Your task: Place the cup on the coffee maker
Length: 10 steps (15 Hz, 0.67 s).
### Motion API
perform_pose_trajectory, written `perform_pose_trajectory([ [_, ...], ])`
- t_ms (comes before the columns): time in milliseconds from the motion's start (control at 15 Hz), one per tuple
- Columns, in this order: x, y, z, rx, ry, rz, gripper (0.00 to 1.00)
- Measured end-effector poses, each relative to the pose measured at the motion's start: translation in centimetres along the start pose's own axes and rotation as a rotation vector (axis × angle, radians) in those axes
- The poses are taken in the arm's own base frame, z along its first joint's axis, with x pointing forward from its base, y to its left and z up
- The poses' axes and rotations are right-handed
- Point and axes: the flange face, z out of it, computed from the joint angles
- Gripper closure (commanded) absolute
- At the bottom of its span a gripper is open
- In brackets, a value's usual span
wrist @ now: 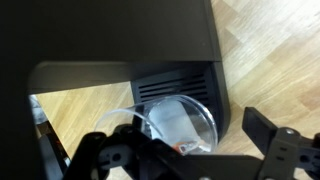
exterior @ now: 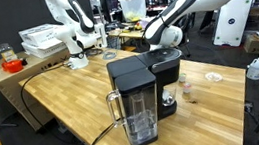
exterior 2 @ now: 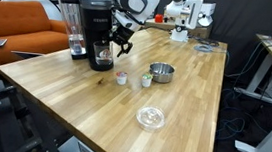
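- Cup (exterior 2: pixel 103 53): stands upright in the bay of the coffee maker (exterior 2: pixel 93 22), on the drip platform below the overhanging head. The wrist view shows it on the slotted grille at the bottom of the bay.
- Gripper (exterior 2: pixel 120 47): at the mouth of the bay, just beside the machine's front. In the wrist view the fingers (wrist: pixel 278 148) are spread wider than the cup, one on each side. The pincer is open and clamps nothing. I cannot tell whether the left-hand pad brushes the cup wall.
- Step in hand (judgement): the set-down looks done and the cup has been let go. Only the retreat remains.
- Next move calls for: a straight pull-back out of the bay with the jaws kept spread, so neither finger drags the light cup off the platform. Then a lift clear of the head.
- Risks: the cup looks thin-walled and easy to tip. The head leaves little room above it.
- Elsewhere: the water tank (exterior: pixel 135 117) is at the machine's side. The pinkish cup (exterior: pixel 185 88) and metal bowl (exterior 2: pixel 161 71) sit well apart on the table (exterior 2: pixel 198 107).
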Motion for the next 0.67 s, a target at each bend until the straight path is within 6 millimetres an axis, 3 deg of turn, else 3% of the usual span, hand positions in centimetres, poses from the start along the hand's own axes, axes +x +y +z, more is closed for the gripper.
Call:
perform_pose_trajectory([
  [667, -0.49, 0.17, -0.06, 0.013, -0.048, -0.134, 0.00],
])
